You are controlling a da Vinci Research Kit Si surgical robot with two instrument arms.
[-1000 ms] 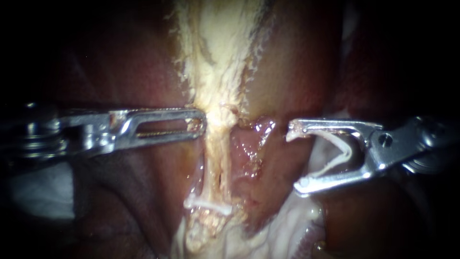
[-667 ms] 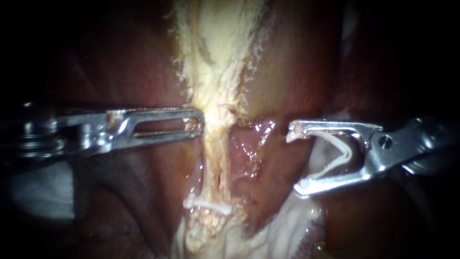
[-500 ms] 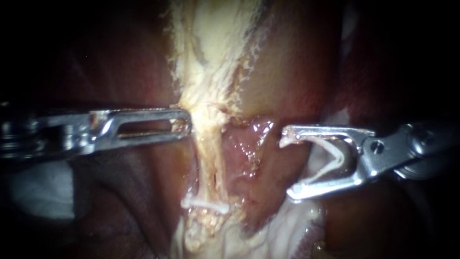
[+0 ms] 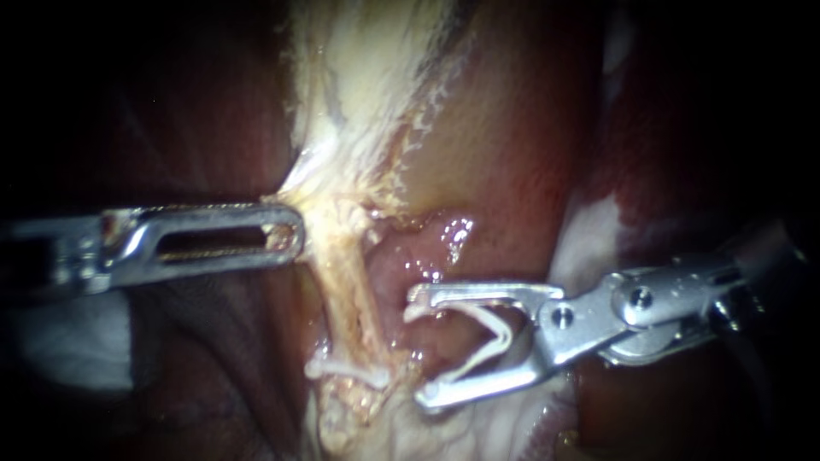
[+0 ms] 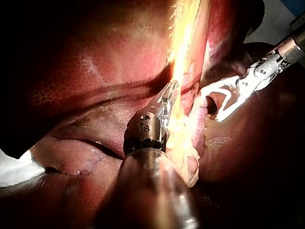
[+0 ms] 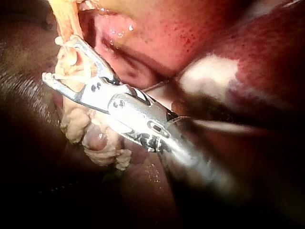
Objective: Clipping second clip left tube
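Left slim steel instrument (image 4: 289,239) held level, jaws clamped on pale yellowish tube (image 4: 346,290). Right steel instrument (image 4: 418,346) angled in low, jaws spread, open white V-shaped clip (image 4: 501,335) carried between them. Tips just beside tube, above flat white clip (image 4: 346,371) seen across tube.

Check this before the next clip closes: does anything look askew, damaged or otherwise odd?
Nothing stands out. The placed clip lies across the tube. The right instrument carries a new clip, open, beside the tube, not around it. The left instrument grips pale tissue.
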